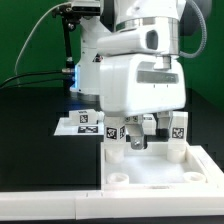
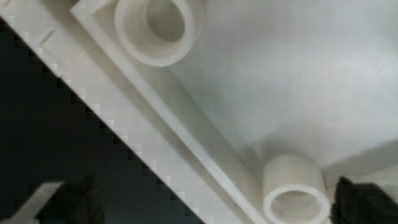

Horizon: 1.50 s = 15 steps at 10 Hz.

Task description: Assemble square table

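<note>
The square table's white slab (image 1: pixel 165 168) lies on the black table, its raised rim toward the front. My gripper (image 1: pixel 138 138) hangs low over its rear part, between upright white legs with black-and-white tags (image 1: pixel 113 132) (image 1: pixel 178 128). In the wrist view the slab (image 2: pixel 267 90) shows its rim and two round corner sockets (image 2: pixel 155 25) (image 2: pixel 294 185). The gripper (image 2: pixel 217 205) is open: its dark fingertips (image 2: pixel 71 200) stand wide apart. One socket sits close beside the other fingertip, and nothing is gripped.
The marker board (image 1: pixel 84 122) lies flat behind the slab, on the exterior view's left. A long white bar (image 1: pixel 50 202) runs along the front edge. The arm's bulky white body (image 1: pixel 140 70) hides the scene's rear middle. Cables hang at the back left.
</note>
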### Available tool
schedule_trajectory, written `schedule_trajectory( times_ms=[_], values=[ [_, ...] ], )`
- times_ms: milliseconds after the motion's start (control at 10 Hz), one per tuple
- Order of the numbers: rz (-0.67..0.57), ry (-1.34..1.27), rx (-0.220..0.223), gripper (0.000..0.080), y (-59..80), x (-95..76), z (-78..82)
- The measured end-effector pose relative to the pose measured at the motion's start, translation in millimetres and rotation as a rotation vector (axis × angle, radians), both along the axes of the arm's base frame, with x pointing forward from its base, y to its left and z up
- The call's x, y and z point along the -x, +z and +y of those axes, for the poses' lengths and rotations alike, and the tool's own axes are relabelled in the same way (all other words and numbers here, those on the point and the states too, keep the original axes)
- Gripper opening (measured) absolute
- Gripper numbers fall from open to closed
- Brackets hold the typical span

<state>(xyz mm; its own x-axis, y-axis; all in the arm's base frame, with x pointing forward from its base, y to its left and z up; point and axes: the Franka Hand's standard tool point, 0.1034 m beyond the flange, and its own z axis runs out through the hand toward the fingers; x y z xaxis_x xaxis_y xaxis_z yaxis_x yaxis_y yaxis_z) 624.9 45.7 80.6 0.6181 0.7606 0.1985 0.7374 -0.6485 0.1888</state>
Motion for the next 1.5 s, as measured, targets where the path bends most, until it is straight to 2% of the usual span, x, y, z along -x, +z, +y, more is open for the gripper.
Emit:
schedule_trajectory(
  times_ms=[100,200,300,500,600,700,800,1000,1100,1200,1300,1400,1500],
  values=[
    [0.004,-0.088,-0.025,0.0647,-0.1,0.7,-0.3],
    [0.022,-0.263,-0.071,0.0649,0.7,7.7,-2.5],
    [0.062,-0.413,-0.102,0.0649,5.0,21.7,-1.9],
    [0.184,-0.703,-0.143,0.0649,25.4,58.5,7.3],
    [0.207,-0.799,-0.153,0.0649,34.2,67.6,13.1],
    [0.2,-0.891,-0.175,0.0649,40.2,67.6,21.1],
    [0.205,-0.931,-0.191,0.0649,37.9,67.7,22.1],
    [0.206,-0.934,-0.193,0.0649,37.7,67.6,22.7],
    [0.243,-0.956,-0.18,0.0649,37.0,74.7,22.1],
    [0.326,-0.992,-0.154,0.0649,41.2,91.2,19.8],
    [0.388,-1.024,-0.148,0.0649,46.0,109.5,16.4],
    [0.42,-1.043,-0.141,0.0649,46.5,131.2,14.1],
    [0.421,-1.035,-0.13,0.0649,43.0,153.3,19.3]
  ],
)
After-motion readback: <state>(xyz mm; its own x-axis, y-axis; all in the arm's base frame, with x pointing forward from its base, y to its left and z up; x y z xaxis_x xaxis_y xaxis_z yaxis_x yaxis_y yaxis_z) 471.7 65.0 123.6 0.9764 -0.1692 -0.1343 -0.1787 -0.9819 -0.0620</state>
